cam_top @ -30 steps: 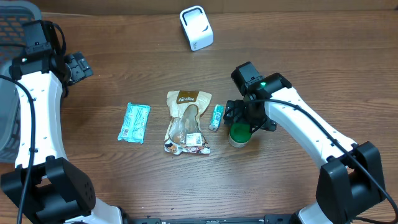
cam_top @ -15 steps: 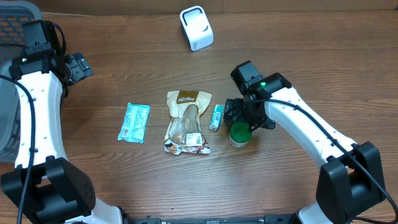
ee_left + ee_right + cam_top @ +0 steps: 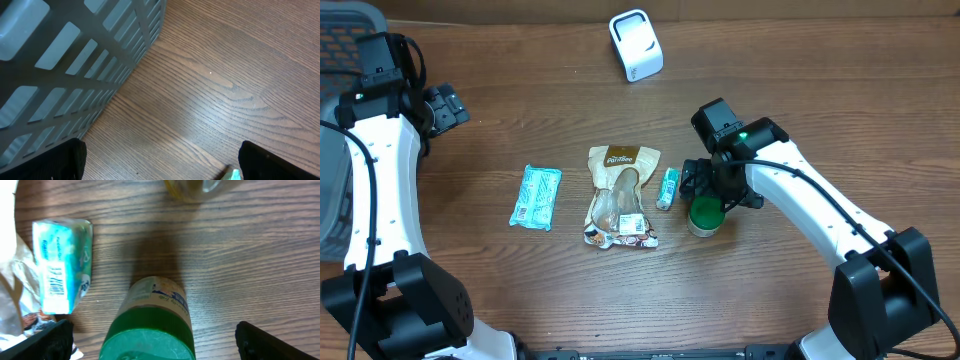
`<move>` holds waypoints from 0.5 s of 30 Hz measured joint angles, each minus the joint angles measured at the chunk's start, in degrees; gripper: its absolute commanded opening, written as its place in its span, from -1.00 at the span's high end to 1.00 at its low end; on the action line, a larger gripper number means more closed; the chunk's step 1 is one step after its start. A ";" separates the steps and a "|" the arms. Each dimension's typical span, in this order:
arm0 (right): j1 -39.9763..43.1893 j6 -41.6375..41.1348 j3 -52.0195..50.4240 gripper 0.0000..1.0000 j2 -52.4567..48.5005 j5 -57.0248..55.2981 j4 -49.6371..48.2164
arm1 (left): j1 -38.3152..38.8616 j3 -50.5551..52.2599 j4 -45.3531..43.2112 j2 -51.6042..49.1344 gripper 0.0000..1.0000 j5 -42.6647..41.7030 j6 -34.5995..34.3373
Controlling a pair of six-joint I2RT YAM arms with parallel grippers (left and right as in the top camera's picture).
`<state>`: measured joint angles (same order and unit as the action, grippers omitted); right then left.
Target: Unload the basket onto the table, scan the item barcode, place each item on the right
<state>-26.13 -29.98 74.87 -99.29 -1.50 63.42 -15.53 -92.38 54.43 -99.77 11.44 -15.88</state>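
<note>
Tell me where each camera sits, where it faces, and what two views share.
Overhead: above the table, facing down on the scanner, snack bag, left arm and right arm.
Left wrist: on the left arm, facing down at the grey basket; its open fingertips show.
Right wrist: on the right arm, facing down at the green-lidded jar; its open fingertips show.
Shared: overhead and right wrist both show that jar.

Looked like a robot lab bench set up as a mock shop checkout: wood-grain table [image 3: 520, 110], left arm [image 3: 380, 180] and right arm [image 3: 810, 205] over it, white scanner [image 3: 636, 45], grey basket [image 3: 75, 60], snack bag [image 3: 620, 197] and teal pack [image 3: 536, 197] laid out.
</note>
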 measured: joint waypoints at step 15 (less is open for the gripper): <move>0.00 0.09 -11.32 -0.72 0.00 3.04 -8.81 | 0.00 0.00 0.00 0.00 -0.99 0.00 0.00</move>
<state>-26.13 -29.89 63.55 -99.29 1.54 54.61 -15.53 -92.38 54.43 -99.77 11.44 -15.88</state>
